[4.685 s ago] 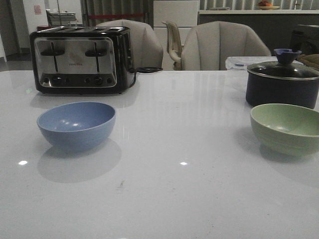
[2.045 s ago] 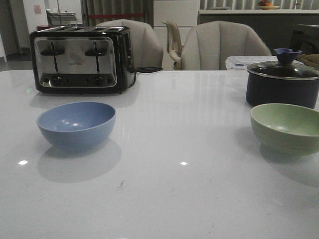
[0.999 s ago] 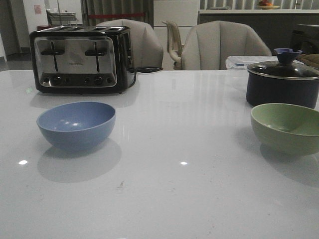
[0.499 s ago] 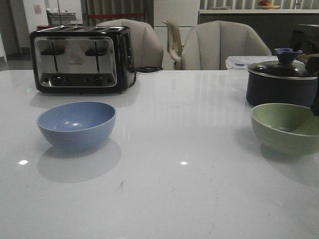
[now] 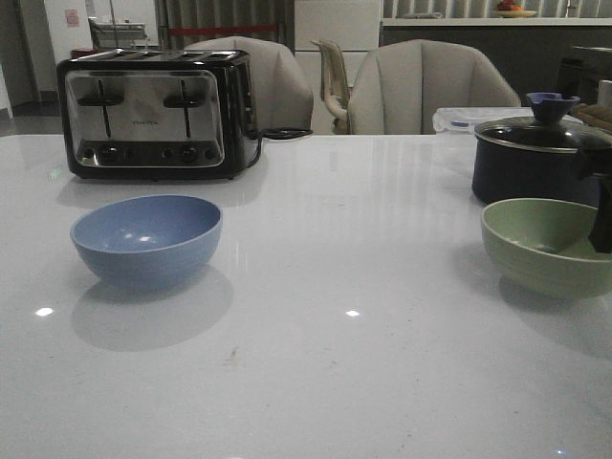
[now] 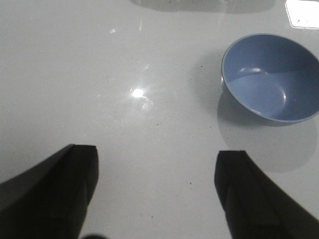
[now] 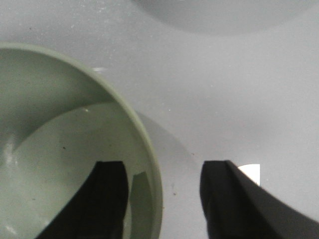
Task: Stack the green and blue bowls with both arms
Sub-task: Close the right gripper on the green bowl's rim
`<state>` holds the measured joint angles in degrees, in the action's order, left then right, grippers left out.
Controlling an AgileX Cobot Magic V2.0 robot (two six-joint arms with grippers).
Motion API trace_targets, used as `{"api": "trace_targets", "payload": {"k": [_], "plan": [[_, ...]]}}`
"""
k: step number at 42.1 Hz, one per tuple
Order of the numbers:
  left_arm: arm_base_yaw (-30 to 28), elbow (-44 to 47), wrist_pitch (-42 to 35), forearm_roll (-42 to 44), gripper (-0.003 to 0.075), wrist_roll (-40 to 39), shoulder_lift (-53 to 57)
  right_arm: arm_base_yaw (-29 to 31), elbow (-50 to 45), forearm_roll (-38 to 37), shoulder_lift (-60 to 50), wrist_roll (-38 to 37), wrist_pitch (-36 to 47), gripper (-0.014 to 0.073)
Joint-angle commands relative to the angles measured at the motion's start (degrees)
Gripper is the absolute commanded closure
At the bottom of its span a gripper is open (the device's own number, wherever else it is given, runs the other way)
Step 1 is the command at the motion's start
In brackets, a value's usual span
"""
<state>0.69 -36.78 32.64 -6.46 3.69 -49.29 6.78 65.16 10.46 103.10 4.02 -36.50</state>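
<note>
On the right side of the table [image 5: 335,382], the green bowl [image 5: 545,244] sits upright just in front of the dark pot [image 5: 540,158], whose lid is on. At the frame's right edge a dark part of the right arm shows over the bowl's right side. From the wrist, the right gripper [image 7: 162,199] straddles the green bowl's [image 7: 60,164] rim: one finger [image 7: 102,199] lies inside the bowl, the other outside over the table [image 7: 224,89]. Its jaws are spread, with the rim between them; whether either finger touches the bowl cannot be told. Nothing lies in the bowl.

Well apart, on the left, the blue bowl [image 5: 146,239] stands upright in front of the toaster [image 5: 153,115], holding nothing. The left gripper [image 6: 157,194] does not show in the front view. Its wrist camera has its two dark fingers [image 6: 55,194] spread wide over bare table [image 6: 124,59], gripping nothing, with the blue bowl [image 6: 271,77] off to one side beyond the fingertips and not between them.

Both bowls rest on the table, unstacked.
</note>
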Motion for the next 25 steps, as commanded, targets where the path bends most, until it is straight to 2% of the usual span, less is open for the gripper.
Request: {"api": "trace_targets", "payload": {"k": [1,6,12,25], "plan": [[0.3,-1.7,-4.2,-0.3,0.019,-0.4,0.2,0.3,1.9,0.5,-2.6,0.5,2.1,0.0275],[0.3,-1.7,-4.2,-0.3,0.019,-0.4,0.2,0.3,1.9,0.5,-2.6,0.5,1.8,0.0423],[0.3,-1.7,-4.2,-0.3,0.019,-0.4,0.2,0.1,1.9,0.5,-2.6,0.5,1.5,0.0557],[0.3,-1.7,-4.3,-0.1,0.019,-0.4,0.2,0.1,4.4,0.5,-6.9,1.9,-1.3,0.0557]]}}
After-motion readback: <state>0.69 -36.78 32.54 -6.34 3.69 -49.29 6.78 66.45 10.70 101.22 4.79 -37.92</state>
